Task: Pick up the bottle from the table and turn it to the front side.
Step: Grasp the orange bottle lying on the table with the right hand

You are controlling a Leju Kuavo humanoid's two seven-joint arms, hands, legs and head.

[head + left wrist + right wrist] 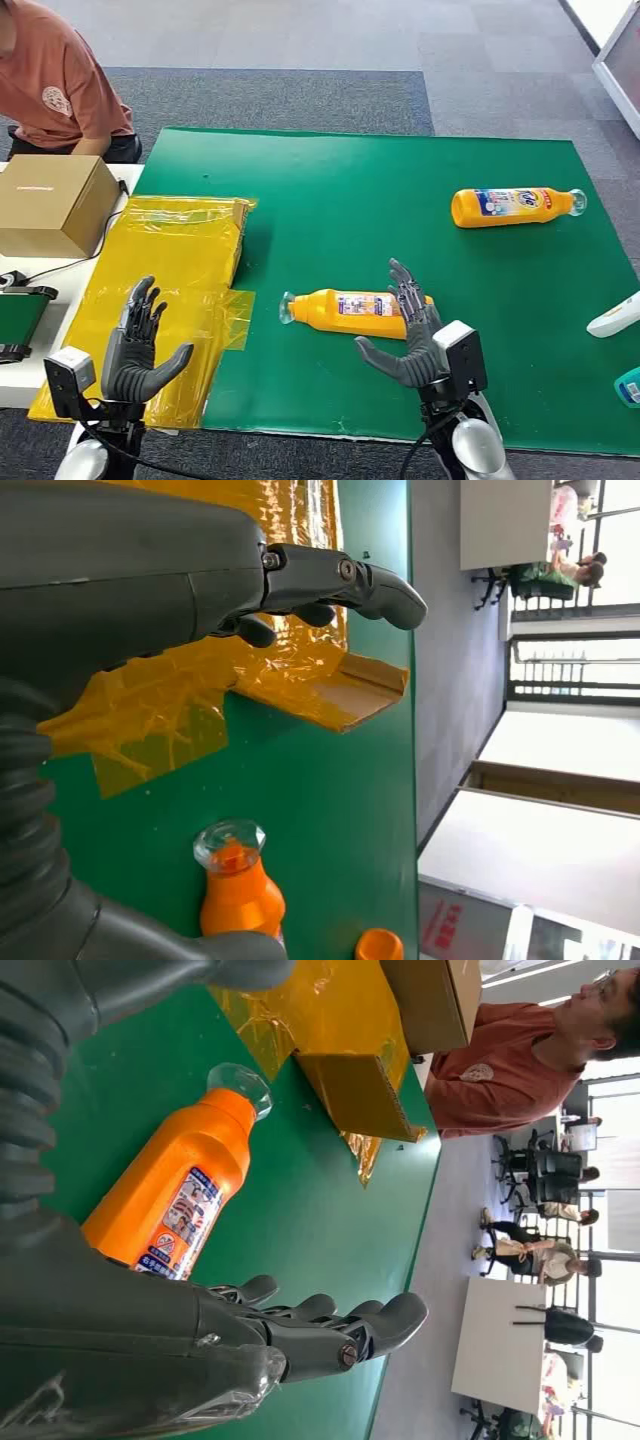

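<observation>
Approach step: the right hand [411, 335] hovers spread and empty beside the lying bottle [355, 310]; next, close around its body; left hand [140, 340] spread, empty.

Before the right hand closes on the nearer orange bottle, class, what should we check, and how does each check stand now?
1. Right hand holds nothing, fingers apart: ok.
2. Nearer orange bottle lies flat on the green mat, within reach: ok.
3. Hand around the bottle: not ok; it hovers beside it.
4. Left hand clear of the bottle, over the yellow plastic sheet: ok.
5. Label side facing up is the front: cannot tell.
6. Second orange bottle out of the way: ok.
</observation>
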